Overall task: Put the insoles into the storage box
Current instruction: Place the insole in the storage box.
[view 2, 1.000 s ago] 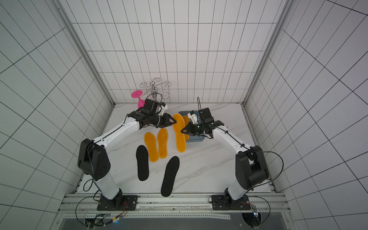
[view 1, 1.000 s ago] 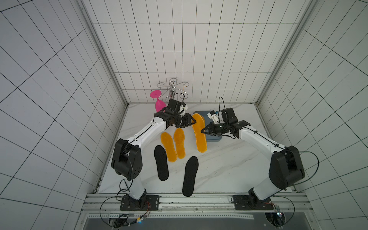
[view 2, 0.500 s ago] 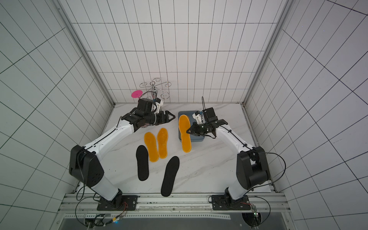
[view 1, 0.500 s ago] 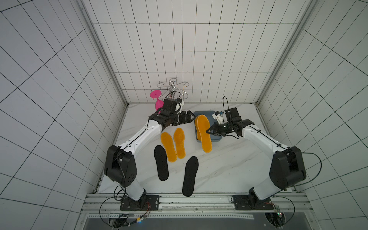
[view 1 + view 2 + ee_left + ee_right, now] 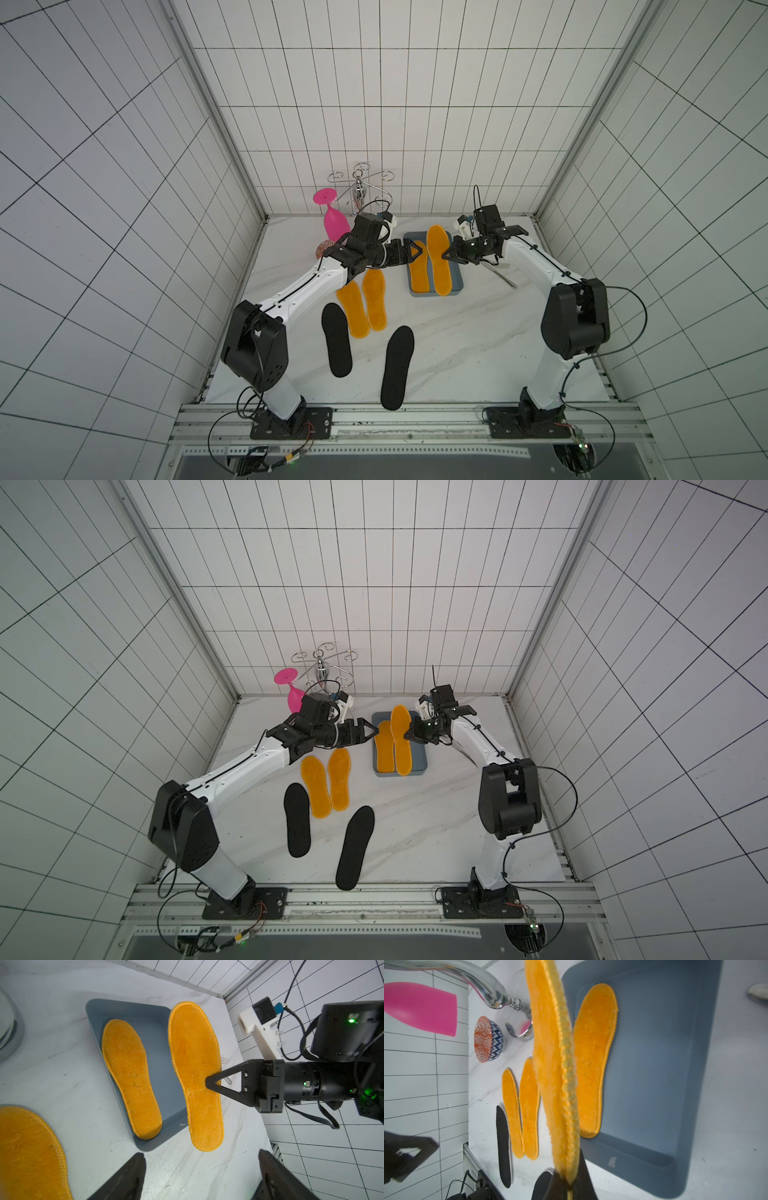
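We are working on a white marble-patterned tabletop point(image 5: 478, 340), closed in by walls of white rectangular tiles with dark grout point(image 5: 374, 83). The shallow blue-grey plastic storage box point(image 5: 158, 1028) is sitting toward the back wall. One fuzzy orange foot-shaped insole point(image 5: 129, 1076) is lying flat inside the box, along its wall on our left arm's side. Our right gripper point(image 5: 209, 1083) is pinching the edge of a second fuzzy orange insole point(image 5: 195, 1068), keeping it in the air above the box's opposite long wall. Our left gripper point(image 5: 371, 732) is hovering just beside the box, jaws spread and holding nothing. On the left arm's side of the box, nearer our bases, two more fuzzy orange insoles point(image 5: 352, 307) are lying side by side. Two flat black insoles point(image 5: 336, 338) are lying farther from the box. A pink plastic goblet point(image 5: 334, 222) and a chrome wire rack point(image 5: 359, 189) are standing near the box's back-left corner.
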`<action>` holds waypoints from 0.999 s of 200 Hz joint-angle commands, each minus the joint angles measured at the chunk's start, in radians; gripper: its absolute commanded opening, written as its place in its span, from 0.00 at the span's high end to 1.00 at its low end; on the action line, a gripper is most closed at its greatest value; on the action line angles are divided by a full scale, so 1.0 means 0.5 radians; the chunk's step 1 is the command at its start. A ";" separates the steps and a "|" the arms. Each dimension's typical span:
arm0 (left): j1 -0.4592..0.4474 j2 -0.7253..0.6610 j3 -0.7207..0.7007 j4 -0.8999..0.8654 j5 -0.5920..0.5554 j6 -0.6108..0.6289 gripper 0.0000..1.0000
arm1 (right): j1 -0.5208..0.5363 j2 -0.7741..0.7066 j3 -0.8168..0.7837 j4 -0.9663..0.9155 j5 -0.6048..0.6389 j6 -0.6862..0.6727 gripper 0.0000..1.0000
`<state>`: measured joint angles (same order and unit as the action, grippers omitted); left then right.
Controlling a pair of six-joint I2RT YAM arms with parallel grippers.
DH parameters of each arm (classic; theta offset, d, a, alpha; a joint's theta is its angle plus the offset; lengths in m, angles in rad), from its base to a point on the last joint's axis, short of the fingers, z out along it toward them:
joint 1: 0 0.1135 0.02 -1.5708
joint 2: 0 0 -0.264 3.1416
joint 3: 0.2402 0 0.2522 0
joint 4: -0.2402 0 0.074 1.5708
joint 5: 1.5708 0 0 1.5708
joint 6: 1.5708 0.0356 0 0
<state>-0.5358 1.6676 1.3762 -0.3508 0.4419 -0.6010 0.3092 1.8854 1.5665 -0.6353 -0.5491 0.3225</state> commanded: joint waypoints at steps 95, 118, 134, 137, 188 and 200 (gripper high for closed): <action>0.051 0.157 0.089 -0.024 0.082 0.051 0.14 | -0.084 0.760 0.723 -0.184 0.166 -0.120 0.99; 0.083 0.132 0.065 -0.062 0.073 0.073 0.14 | -0.085 0.846 0.789 -0.276 0.191 -0.135 0.98; 0.109 0.122 0.038 -0.063 0.085 0.067 0.14 | -0.083 0.886 0.807 -0.311 0.215 -0.151 0.98; 0.113 0.121 0.033 -0.064 0.086 0.067 0.14 | -0.084 0.892 0.806 -0.316 0.222 -0.155 0.98; 0.144 0.149 0.021 -0.062 0.110 0.067 0.14 | -0.078 0.929 0.788 -0.372 0.332 -0.212 0.96; 0.144 0.162 0.021 -0.065 0.116 0.067 0.14 | -0.075 0.932 0.785 -0.374 0.334 -0.216 0.95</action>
<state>-0.4671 1.7462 1.3907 -0.3805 0.4805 -0.5854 0.2741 2.3230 1.9255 -0.7788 -0.4225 0.2394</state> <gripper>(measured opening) 0.862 0.053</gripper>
